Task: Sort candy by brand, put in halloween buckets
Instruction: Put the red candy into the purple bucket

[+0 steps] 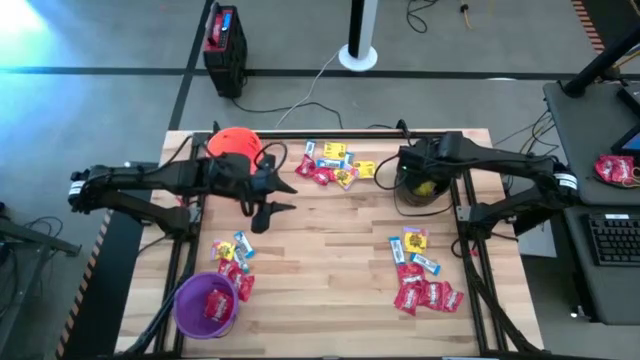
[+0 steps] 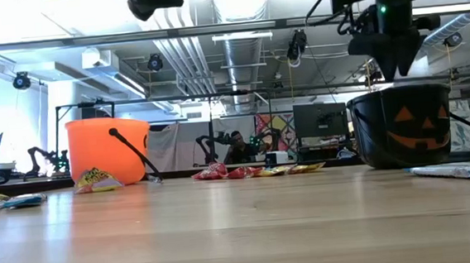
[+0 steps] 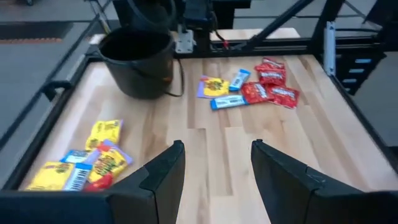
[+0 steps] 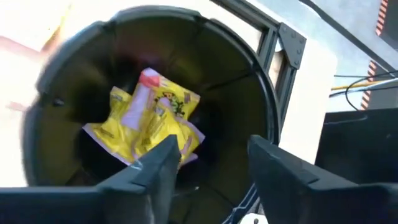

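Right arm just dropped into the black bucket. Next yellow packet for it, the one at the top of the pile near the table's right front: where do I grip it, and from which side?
Come straight down on the yellow packet: it lies flat on the table, so top-down is probably the only access. Pinch across its narrower width, at the edge facing the black bucket, away from the blue-and-white packets touching its near side.
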